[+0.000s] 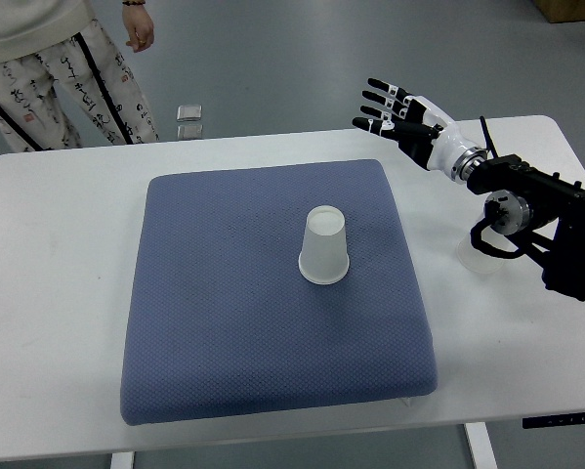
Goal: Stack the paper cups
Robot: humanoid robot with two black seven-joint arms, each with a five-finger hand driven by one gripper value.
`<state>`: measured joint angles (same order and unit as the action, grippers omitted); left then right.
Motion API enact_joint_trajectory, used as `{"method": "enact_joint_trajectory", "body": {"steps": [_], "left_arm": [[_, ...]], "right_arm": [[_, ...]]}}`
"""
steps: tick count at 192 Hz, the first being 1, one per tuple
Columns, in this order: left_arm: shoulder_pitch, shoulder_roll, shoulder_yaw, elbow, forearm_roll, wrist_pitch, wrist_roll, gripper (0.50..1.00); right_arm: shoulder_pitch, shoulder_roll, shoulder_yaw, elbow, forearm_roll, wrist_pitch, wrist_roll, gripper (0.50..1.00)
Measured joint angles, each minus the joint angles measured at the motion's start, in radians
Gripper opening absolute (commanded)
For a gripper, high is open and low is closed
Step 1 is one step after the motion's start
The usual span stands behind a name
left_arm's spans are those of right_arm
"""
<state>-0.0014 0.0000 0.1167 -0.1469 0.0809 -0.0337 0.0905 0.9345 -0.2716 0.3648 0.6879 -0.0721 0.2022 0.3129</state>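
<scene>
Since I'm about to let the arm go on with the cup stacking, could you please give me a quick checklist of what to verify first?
1. Paper cup upside down on the blue pad, nothing touching it: ok.
2. Right hand open, fingers spread, holding nothing, above the table's far right edge: ok.
3. Second cup to stack: upside down on the table under the right arm, partly hidden: ok.
4. Path from hand to cup free of objects: ok.
5. Person standing close behind the table's far left corner: not ok.
6. Left hand: out of view, cannot tell.
</scene>
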Motion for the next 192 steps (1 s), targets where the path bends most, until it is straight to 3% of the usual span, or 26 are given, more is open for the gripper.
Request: {"method": "enact_joint_trajectory", "body": {"steps": [87, 139, 192], "left_arm": [[0.0, 0.0, -0.001, -0.004, 0.0, 0.003, -0.005, 1.0], [0.0, 0.0, 0.0, 0.001, -0.001, 0.003, -0.005, 1.0], [0.0, 0.0, 0.0, 0.001, -0.001, 0.003, -0.005, 1.0]], "right_arm": [[0.007, -0.04, -0.011, 0.001, -0.018, 0.024, 0.01, 0.926], [0.044, -0.151, -0.009, 0.001, -0.165, 0.053, 0.148, 0.926], [0.07, -0.245, -0.016, 0.001, -0.536, 0.141, 0.16, 0.926]]}}
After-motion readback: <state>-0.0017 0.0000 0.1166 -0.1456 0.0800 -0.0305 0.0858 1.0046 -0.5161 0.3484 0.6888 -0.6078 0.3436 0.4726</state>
